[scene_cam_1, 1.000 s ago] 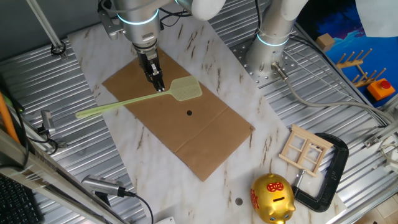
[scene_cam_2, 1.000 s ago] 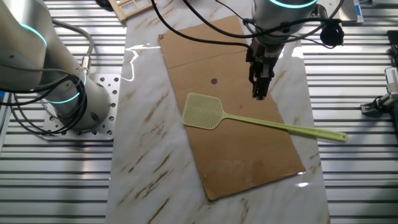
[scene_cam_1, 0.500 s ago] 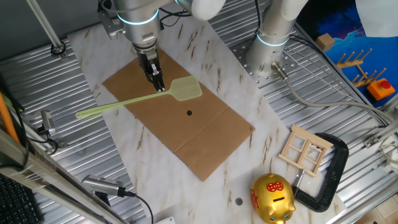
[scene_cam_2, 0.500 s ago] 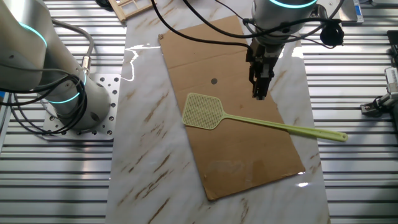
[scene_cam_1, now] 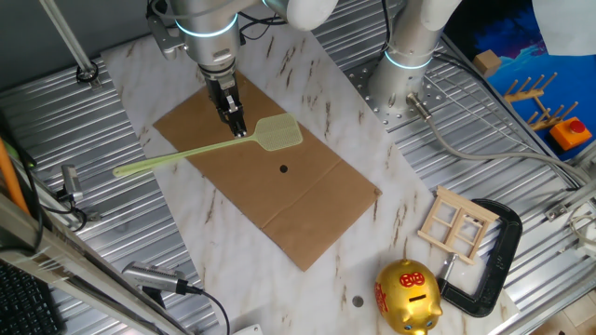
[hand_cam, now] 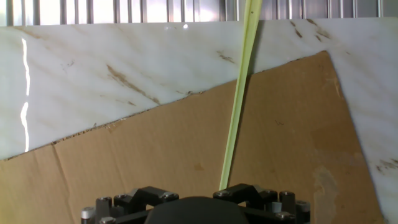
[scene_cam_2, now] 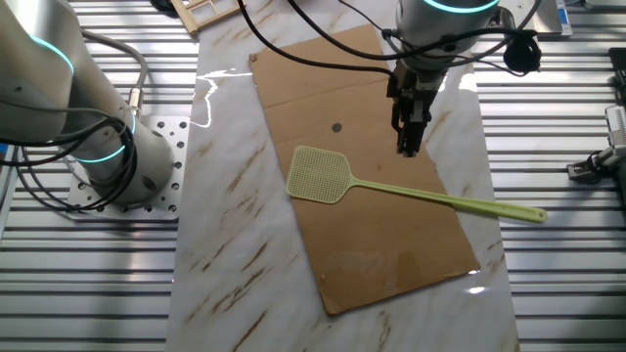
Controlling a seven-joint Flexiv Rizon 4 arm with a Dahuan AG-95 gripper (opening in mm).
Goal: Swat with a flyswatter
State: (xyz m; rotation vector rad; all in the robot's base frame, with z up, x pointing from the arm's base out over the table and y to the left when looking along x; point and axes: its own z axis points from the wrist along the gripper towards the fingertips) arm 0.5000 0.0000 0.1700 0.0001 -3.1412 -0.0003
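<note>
The pale yellow-green flyswatter (scene_cam_1: 200, 152) lies flat on a brown cardboard sheet (scene_cam_1: 307, 200). Its mesh head (scene_cam_1: 277, 135) points right and its handle runs out left over the marble. The other fixed view also shows the flyswatter (scene_cam_2: 430, 197), with its head (scene_cam_2: 319, 175) to the left. My gripper (scene_cam_1: 238, 128) hangs upright well above the handle near the head, also seen in the other fixed view (scene_cam_2: 406, 147). Its fingers look pressed together and hold nothing. In the hand view the handle (hand_cam: 237, 99) runs straight away from the hand; the fingertips are hidden.
A small dark spot (scene_cam_1: 283, 169) marks the cardboard in front of the head. A second robot base (scene_cam_1: 400, 79) stands at the back. A gold piggy bank (scene_cam_1: 407, 296), a wooden frame (scene_cam_1: 456, 223) and a black clamp (scene_cam_1: 494, 261) lie at the front right.
</note>
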